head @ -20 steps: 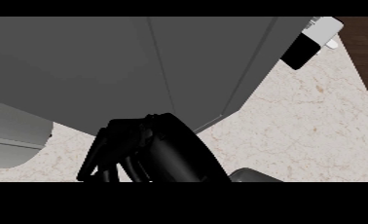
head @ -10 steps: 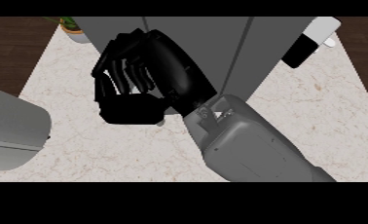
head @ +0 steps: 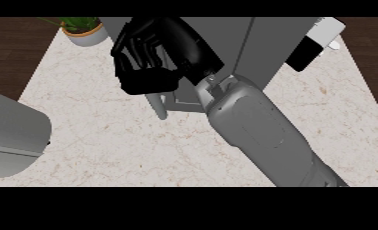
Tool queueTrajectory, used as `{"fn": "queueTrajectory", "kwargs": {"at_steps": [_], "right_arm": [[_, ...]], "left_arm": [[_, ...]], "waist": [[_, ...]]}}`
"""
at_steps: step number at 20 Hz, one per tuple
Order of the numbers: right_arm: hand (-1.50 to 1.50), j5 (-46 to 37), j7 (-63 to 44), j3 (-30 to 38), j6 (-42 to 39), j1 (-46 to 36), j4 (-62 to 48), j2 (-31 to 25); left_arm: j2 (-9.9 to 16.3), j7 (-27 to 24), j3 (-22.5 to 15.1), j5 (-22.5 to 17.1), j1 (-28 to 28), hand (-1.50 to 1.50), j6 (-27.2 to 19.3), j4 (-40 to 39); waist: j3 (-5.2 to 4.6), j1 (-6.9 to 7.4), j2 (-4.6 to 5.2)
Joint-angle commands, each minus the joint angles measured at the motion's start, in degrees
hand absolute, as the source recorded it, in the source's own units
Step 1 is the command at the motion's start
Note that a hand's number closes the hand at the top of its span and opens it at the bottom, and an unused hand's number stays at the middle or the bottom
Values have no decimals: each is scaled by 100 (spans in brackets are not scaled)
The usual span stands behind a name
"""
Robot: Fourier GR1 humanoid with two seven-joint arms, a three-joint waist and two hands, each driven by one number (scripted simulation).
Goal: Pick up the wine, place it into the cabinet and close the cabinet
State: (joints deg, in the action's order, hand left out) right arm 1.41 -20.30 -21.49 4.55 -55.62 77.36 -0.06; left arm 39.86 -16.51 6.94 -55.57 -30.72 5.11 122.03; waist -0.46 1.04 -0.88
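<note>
— So where is the right hand?
— Up at the grey cabinet on the marble counter, its grey forearm rising from the lower right. The fingers are curled over, but I cannot tell what they grip, if anything.
— And the wine?
— It doesn't show anywhere; I cannot place it.
— Anything else?
— A potted plant at the counter's far left corner, and the left forearm at the left edge.

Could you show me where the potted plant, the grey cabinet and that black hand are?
potted plant (head: 85, 30): head view, on its pot.
grey cabinet (head: 262, 41): head view, on its side panel.
right hand (head: 159, 54): head view, on its back.
</note>
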Motion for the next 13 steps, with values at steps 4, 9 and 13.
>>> {"fn": "queueTrajectory", "kwargs": {"at_steps": [4,9,13], "right_arm": [[150,0,487,805,-300,-272,-909,-729],[150,4,847,880,-409,-211,-1098,-932],[150,2,818,866,-456,-415,-1144,-930]], "left_arm": [[-349,139,-593,430,543,-150,-594,52],[-430,123,-756,634,676,-150,-627,-101],[-660,110,-1120,931,992,-150,-929,-204]], "waist": [[47,-97,164],[43,-89,185],[40,-172,187]]}}
